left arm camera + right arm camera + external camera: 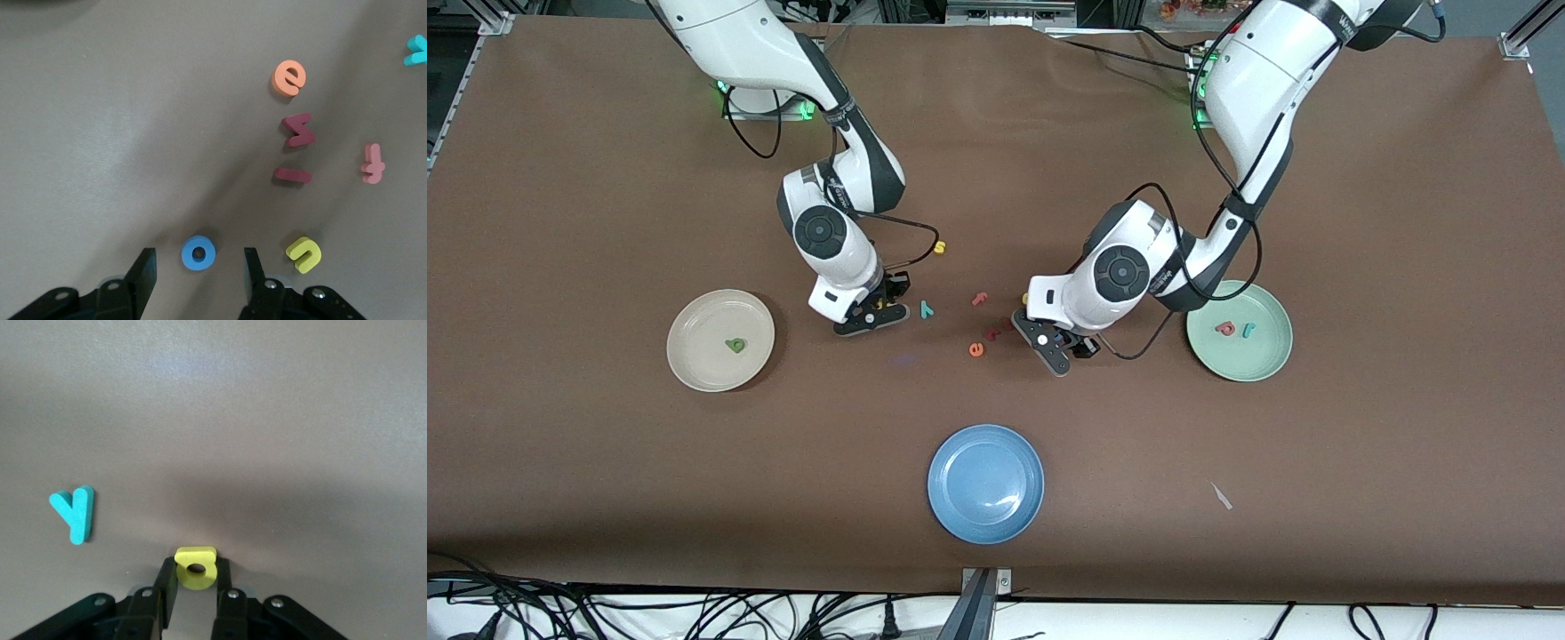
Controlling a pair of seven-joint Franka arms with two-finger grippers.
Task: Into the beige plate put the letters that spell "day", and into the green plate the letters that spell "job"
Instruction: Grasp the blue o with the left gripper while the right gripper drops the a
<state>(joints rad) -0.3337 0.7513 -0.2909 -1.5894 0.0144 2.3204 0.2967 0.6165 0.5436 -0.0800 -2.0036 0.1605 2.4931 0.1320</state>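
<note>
The beige plate (694, 356) holds the dark green "d" (735, 345). On the green plate (1263, 356) lie the salmon "b" (1225, 329) and the teal "j" (1248, 330). My right gripper (195, 577) is down at the table, shut on the yellow "a" (195, 568). The teal "y" (73, 513) lies flat beside it. My left gripper (198, 267) is low over the blue "o" (198, 253). Its fingers (143, 270) stand open on either side of the ring, with a gap on each side.
Loose letters lie by the left gripper: an orange "e" (289, 78), a dark red "z" (299, 129), a pink "f" (373, 163) and a yellow "u" (304, 254). A yellow "s" (939, 248) lies nearer the robots' bases. A blue plate (985, 483) sits nearest the front camera.
</note>
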